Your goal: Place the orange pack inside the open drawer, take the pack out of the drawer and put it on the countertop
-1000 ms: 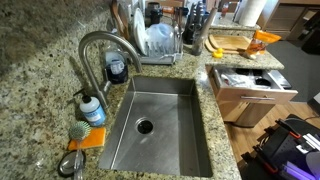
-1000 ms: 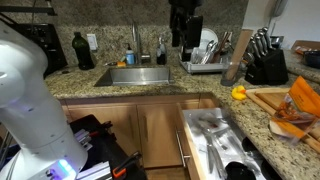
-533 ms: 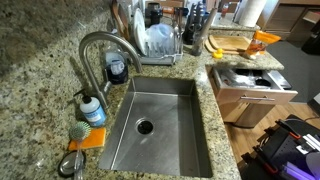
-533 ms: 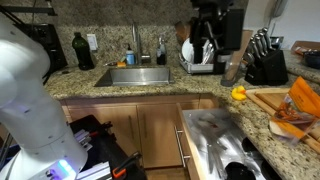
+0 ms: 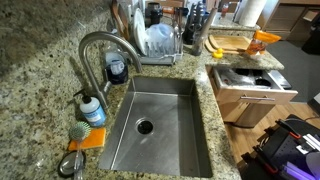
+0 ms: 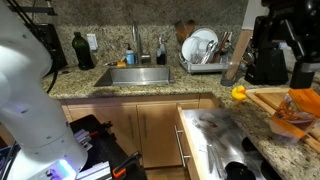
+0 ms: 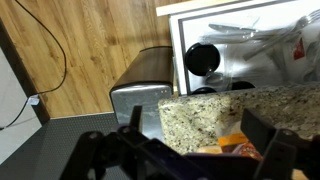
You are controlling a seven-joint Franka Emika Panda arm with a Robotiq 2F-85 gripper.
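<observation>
Orange pack (image 6: 300, 108): on wooden cutting board (image 6: 262, 98), right edge of frame, beside open drawer (image 5: 245, 103) | my jaws: spread fully wide, empty, hanging above pack | step: descend straight, pinch the crinkly middle, lift clear before swinging to drawer | surroundings: speckled granite bench (image 5: 40, 90), steel sink (image 5: 160, 120) centre frame, kitchen

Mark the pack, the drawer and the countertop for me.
pack (image 6: 303, 103), in an exterior view, on its orange middle.
drawer (image 5: 243, 108), in an exterior view, on its wooden front.
countertop (image 6: 100, 90), in an exterior view, on its front granite strip.
</observation>
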